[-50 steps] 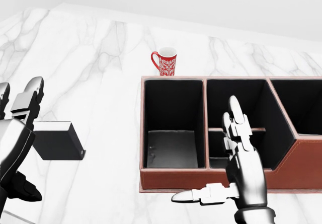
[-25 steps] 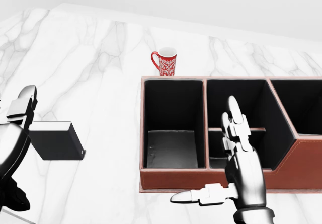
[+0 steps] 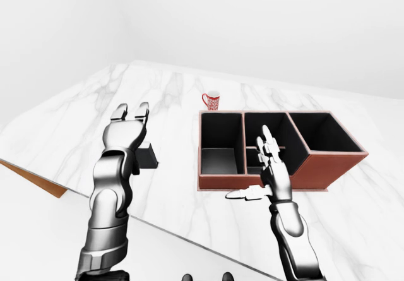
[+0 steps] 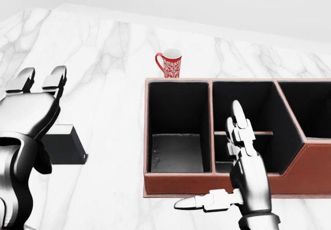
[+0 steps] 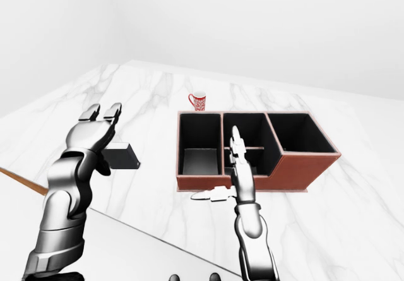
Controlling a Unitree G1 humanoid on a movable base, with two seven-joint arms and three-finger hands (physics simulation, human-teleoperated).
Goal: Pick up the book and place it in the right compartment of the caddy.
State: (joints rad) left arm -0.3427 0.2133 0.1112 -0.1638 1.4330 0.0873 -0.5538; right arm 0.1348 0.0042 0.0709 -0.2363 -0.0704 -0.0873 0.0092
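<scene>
A white marble table point(image 4: 103, 54) holds a reddish-brown leather caddy point(image 4: 207, 181) with black-lined compartments. In the head view its left compartment point(image 4: 178, 132) is a deep rectangular well with nothing in it but a pale sheen on its floor; the middle compartment point(image 4: 248, 111) is crossed by a low divider, and the right compartment point(image 3: 319, 139) (best seen in the left-eye view, where its wall slopes down toward the bottom of the picture) looks bare inside. Just above the caddy's top-left corner stands a red and white patterned mug point(image 4: 169, 63), upright, handle to the left. The book point(image 5: 123, 156), dark with a pale page edge, stands upright on the table well to the left of the caddy; its long axis runs roughly left to right in the right-eye view, the pale page edge facing the top of the picture. The left hand point(image 4: 31, 111) hovers over the book's left part with fingers spread, grasping nothing, and hides some of it. The right hand point(image 4: 243, 157) is raised at the caddy's near wall, fingers straight and thumb stuck out to the left, holding nothing.
</scene>
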